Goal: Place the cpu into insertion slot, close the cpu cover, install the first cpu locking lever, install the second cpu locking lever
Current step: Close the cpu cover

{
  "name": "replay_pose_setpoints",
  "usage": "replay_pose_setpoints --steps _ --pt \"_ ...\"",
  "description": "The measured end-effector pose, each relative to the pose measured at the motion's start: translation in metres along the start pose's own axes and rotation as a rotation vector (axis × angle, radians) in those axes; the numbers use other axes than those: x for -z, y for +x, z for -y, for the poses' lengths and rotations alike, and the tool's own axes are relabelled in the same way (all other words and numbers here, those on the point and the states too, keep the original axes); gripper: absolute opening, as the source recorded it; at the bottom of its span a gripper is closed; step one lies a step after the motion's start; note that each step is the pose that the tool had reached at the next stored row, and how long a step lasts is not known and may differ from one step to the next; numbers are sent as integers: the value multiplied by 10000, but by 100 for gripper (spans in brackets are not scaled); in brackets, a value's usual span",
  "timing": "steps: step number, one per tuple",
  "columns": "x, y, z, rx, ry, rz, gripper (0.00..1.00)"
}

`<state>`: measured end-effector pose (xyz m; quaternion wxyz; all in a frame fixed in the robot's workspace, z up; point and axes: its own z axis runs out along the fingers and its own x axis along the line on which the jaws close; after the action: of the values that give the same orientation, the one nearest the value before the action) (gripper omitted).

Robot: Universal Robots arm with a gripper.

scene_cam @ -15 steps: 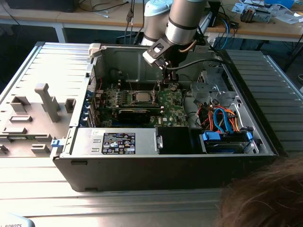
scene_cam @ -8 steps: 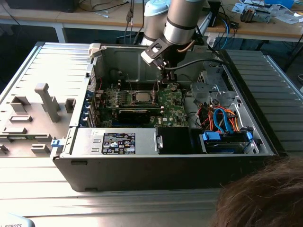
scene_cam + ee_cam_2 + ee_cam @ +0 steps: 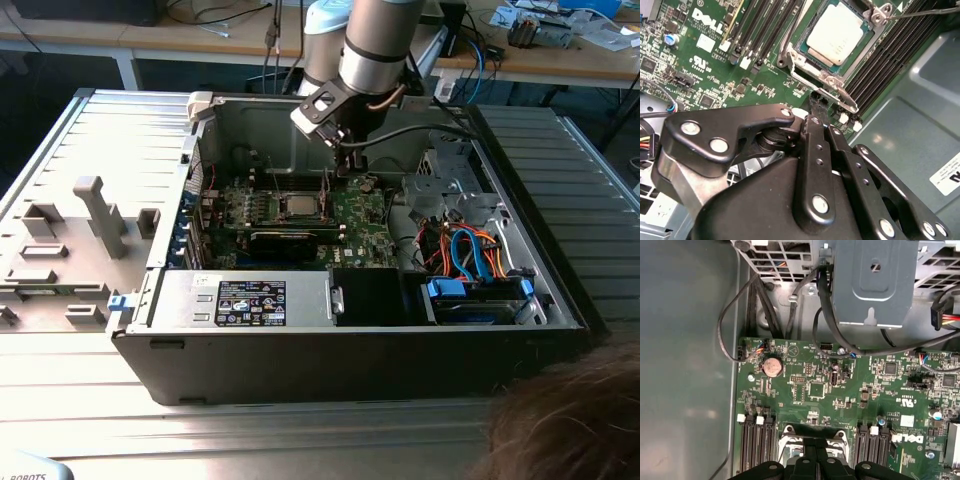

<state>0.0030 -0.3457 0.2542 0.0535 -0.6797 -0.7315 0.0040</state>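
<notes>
I read the gripper [image 3: 817, 102] as closed, holding nothing. Just ahead of its tips, the cpu [image 3: 837, 31] sits in the insertion slot [image 3: 799, 54], cpu cover [image 3: 831, 78] raised. One locking lever [image 3: 920, 12] appears unlatched.

Bright, even light; soft shadows

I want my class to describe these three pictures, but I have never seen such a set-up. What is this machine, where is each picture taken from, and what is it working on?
A robot arm reaches into an open computer case lying on a metal table. The exterior view looks on from outside; both wrist views ride on the arm. Its gripper, fingers together, hangs beside the insertion slot, where the cpu sits, the cpu cover seemingly still up beside it.
</notes>
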Motion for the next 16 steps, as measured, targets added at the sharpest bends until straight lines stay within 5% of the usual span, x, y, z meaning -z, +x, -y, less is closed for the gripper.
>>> replay_pose_setpoints --steps 6,9,16 --pt "-9 5 78 0 0 0 11" --pt "-32 11 170 2 -1 -2 11" --pt "-163 14 324 1 0 -3 11"
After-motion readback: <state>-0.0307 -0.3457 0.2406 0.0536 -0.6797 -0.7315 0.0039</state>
